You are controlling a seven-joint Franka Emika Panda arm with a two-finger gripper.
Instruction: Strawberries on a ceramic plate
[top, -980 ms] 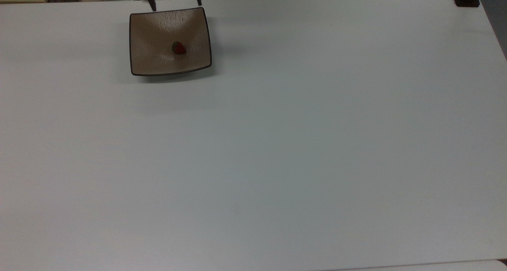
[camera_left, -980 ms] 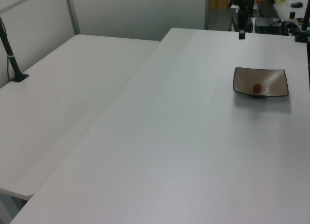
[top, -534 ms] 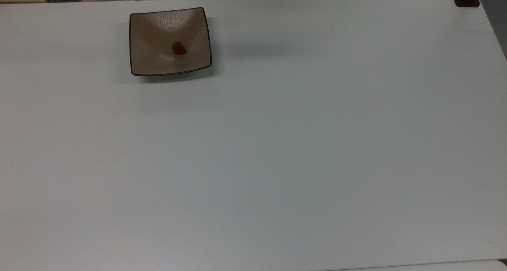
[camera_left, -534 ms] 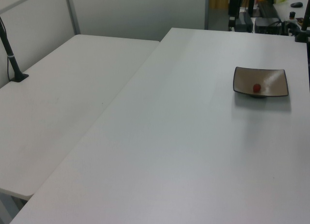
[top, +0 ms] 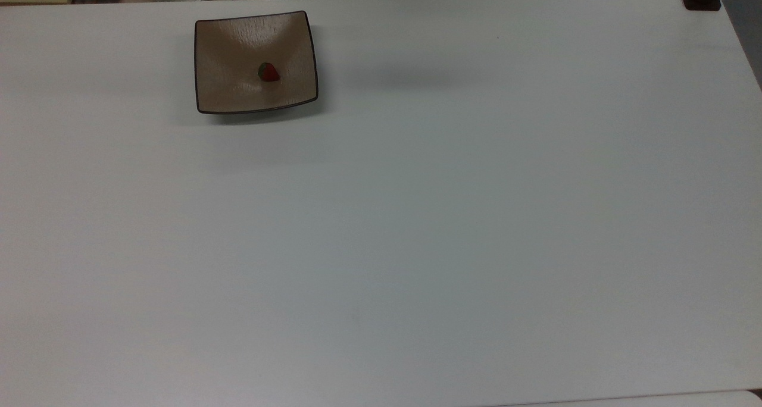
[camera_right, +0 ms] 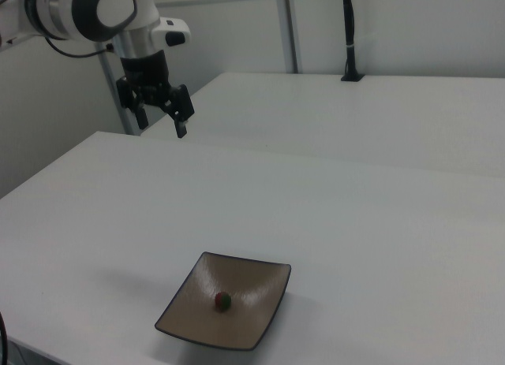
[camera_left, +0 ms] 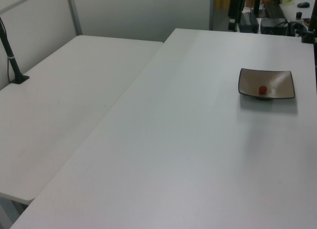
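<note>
On the white surface (top: 417,216), the strawberry (top: 268,72) lies near the middle of the ceramic plate (top: 226,91). Well apart and raised, the gripper (camera_right: 162,122) hangs empty, fingers spread wide.

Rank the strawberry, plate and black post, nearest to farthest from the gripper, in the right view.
1. Ceramic plate, front left.
2. Strawberry, inside the plate; too close to call between them.
3. Black post, on the far table behind.
</note>
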